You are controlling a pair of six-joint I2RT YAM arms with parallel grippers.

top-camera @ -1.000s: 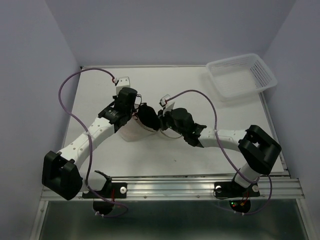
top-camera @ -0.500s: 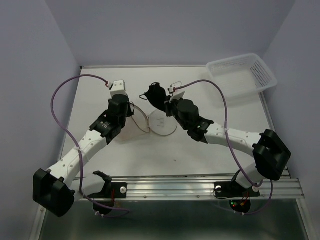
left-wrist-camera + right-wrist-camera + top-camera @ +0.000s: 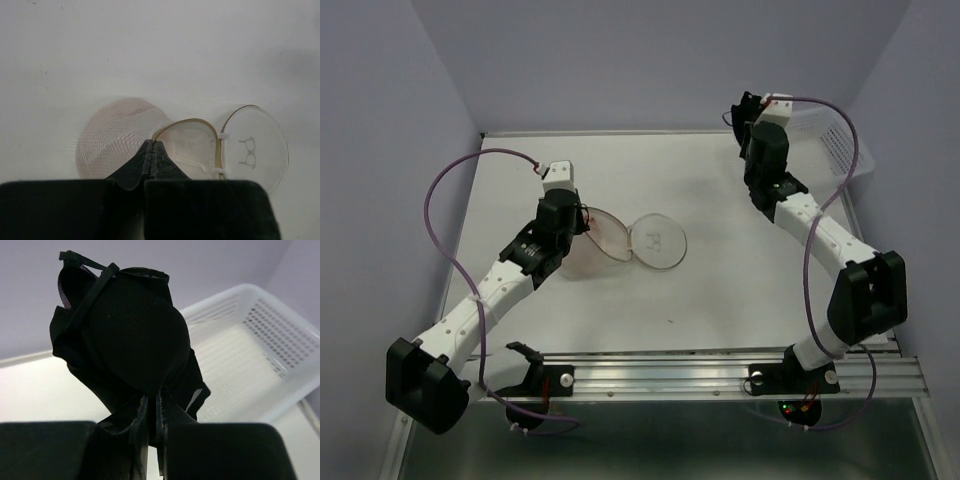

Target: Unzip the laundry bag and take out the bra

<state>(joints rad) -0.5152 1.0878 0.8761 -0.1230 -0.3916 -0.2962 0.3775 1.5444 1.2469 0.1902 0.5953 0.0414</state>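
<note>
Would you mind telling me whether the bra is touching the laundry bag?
Apart. The top view shows the bra in the right gripper beside the basket, with bare table between it and the laundry bag.

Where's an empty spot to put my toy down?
Bare table lies between the laundry bag and the near rail, and between the bag and the back wall. The basket floor looks bare too. Crowded: the left tool on the bag, and the right tool holding the bra by the basket.
</note>
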